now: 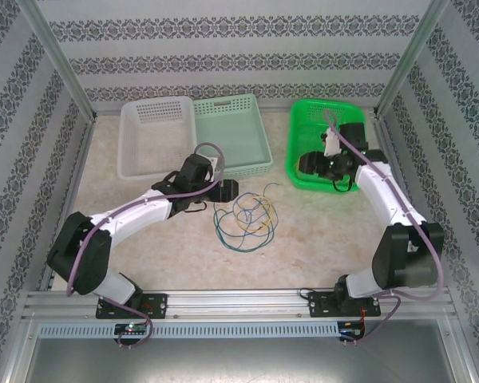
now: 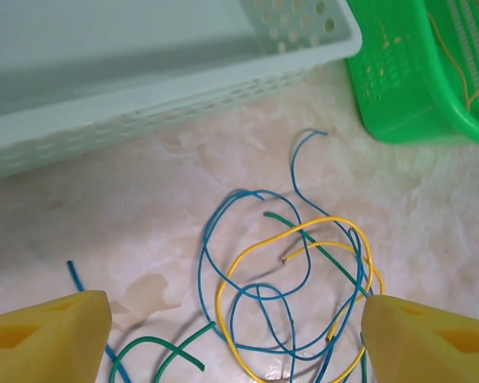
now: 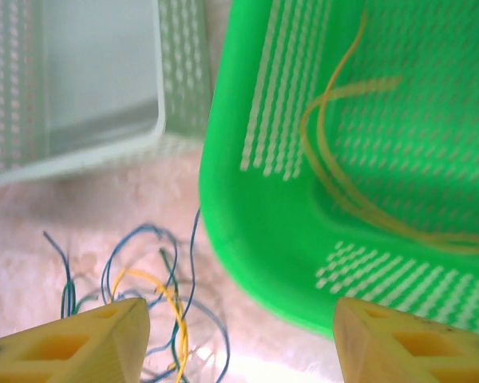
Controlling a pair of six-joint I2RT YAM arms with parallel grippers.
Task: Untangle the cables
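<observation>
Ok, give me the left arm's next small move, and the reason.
Probably lower the left end effector onto the thin yellow wire loop and close: its jaws stand open and empty above the loose tangle of yellow, green and blue wires on the table, with that loop between them.

White basket [image 1: 128, 140], mint basket [image 1: 241, 134], green basket [image 1: 300, 134]

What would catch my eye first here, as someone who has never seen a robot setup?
A loose tangle of thin blue, green and yellow cables lies in the middle of the table. Behind it on the right sits a bright green basket with one yellow cable curled inside.
</observation>
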